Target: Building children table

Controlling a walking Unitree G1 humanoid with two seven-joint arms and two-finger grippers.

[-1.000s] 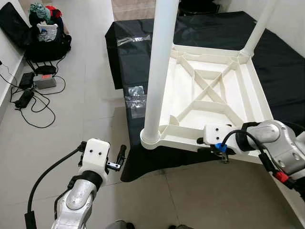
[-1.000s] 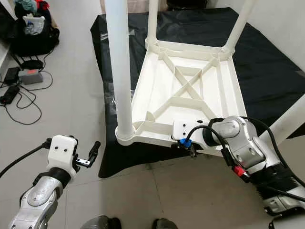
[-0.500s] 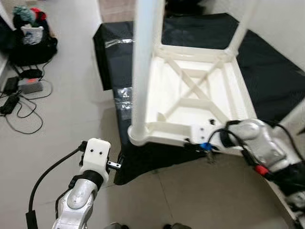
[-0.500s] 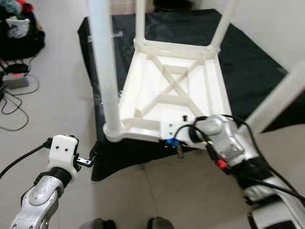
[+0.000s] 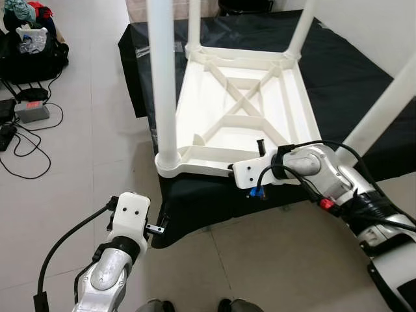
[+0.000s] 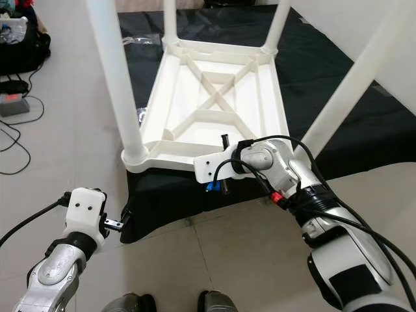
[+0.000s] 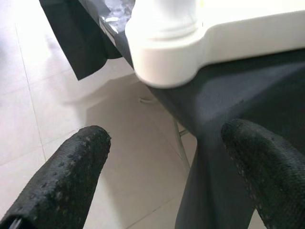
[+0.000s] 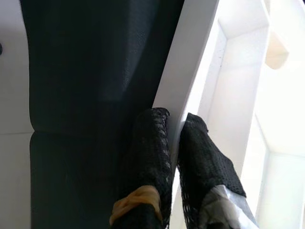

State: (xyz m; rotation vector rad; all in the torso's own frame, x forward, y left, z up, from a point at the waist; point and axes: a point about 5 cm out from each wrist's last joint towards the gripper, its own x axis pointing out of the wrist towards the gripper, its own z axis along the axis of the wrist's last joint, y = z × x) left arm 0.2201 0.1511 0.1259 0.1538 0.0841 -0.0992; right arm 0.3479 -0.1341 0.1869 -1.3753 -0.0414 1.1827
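white plastic children's table [image 5: 240, 104] lies upside down on a black cloth-covered surface [image 5: 351, 78], centre of frame, white round legs [image 5: 162, 78] pointing up; right gripper [image 8: 174, 143] pinched shut on the table's near rim; left gripper [image 7: 167, 157] lower left, fingers spread apart, empty, just short of the near-left corner; likely light, stiff, smooth and slippery; thin rim or leg base looks best to grip

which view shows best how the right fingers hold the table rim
The right wrist view: both fingers pinch the table rim, one each side. The eye views show the right gripper at the near rim from above, its wrist partly covering the grip.
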